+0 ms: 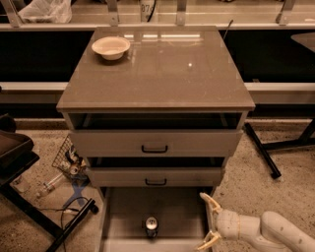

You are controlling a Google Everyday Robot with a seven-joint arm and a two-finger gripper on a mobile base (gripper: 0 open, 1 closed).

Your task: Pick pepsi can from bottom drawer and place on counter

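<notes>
Pepsi can (151, 226) — one, bottom drawer (127, 216); end effector (203, 221) splayed beside.

1. Looks like a robotics lab or test space, not a home: a lone grey drawer cabinet (155, 142) stands on a speckled hard floor (280, 197).
2. A long pale bench (275, 86) runs behind it, with metal uprights (181, 10) and a crumpled plastic bag (44, 10) above.
3. On the floor at left are loose cables (74, 209) and a wire basket (66, 155) of clutter. Black stand legs (261, 150) are at right.
4. The white robot arm's gripper (204, 220) is low right, beside the open bottom drawer (172, 216), fingers spread apart.
</notes>
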